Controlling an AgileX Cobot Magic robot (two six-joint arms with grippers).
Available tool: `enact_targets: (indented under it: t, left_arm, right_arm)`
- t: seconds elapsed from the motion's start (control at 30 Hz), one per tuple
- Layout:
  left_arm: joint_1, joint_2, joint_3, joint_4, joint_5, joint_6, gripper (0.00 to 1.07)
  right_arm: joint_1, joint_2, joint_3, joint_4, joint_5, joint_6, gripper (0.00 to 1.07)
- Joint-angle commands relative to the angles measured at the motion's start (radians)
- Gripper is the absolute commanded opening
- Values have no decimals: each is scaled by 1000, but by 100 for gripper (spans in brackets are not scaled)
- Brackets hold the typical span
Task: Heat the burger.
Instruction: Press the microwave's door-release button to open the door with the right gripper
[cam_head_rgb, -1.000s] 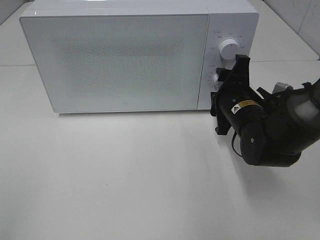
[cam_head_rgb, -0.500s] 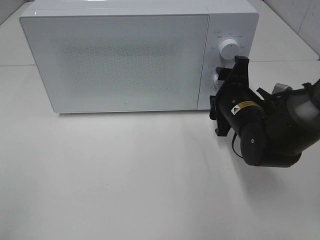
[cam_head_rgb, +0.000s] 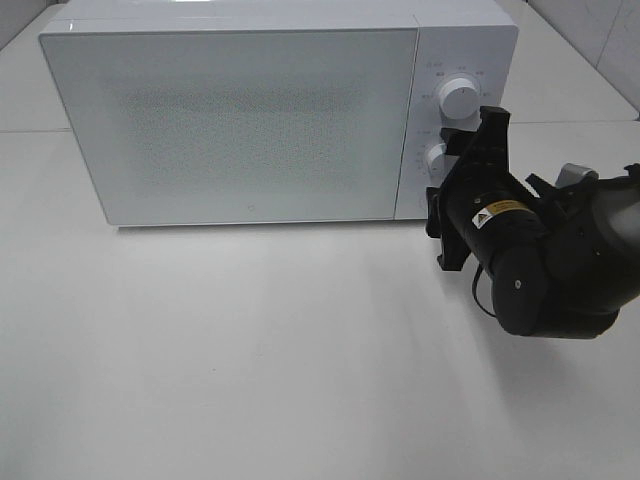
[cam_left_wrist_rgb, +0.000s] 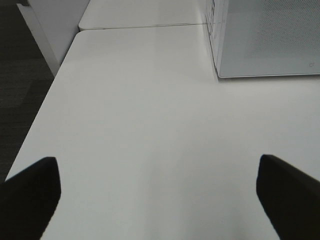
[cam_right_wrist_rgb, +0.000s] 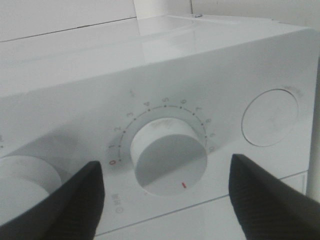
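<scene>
The burger is hidden; the white microwave (cam_head_rgb: 240, 120) stands with its door shut. My right gripper (cam_head_rgb: 456, 186) is at the control panel, open. Its two dark fingers (cam_right_wrist_rgb: 75, 200) stand on either side of the lower timer knob (cam_right_wrist_rgb: 167, 155) without touching it. In the high view that knob (cam_head_rgb: 437, 158) shows just left of the gripper, below the upper knob (cam_head_rgb: 457, 97). The knob's red mark points away from the red zero. My left gripper (cam_left_wrist_rgb: 157, 162) is open over bare table, with nothing between its fingers; it is out of the high view.
A round button (cam_right_wrist_rgb: 270, 117) sits on the panel beside the timer knob. The microwave's front corner (cam_left_wrist_rgb: 220, 75) lies ahead of the left gripper. The white table (cam_head_rgb: 250, 350) reaches its edge (cam_left_wrist_rgb: 45, 105) by the left arm, with dark floor beyond.
My right gripper's jaws have spread wider and the gripper has drawn back a little from the lower knob, to the right. The left gripper has not moved.
</scene>
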Motion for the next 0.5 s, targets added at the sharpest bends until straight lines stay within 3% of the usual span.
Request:
enact_targets:
  t: [0.03, 0.43, 0.5]
  left_arm:
    - [4, -21, 3, 2, -9, -4, 101]
    - [4, -21, 3, 2, -9, -4, 101]
    - [4, -21, 3, 2, -9, -4, 101]
  right_arm:
    - [1, -19, 24, -5, -90, 5, 71]
    - [1, -123, 129, -16, -92, -2, 71]
    - [24, -188, 190, -6, -93, -8, 71]
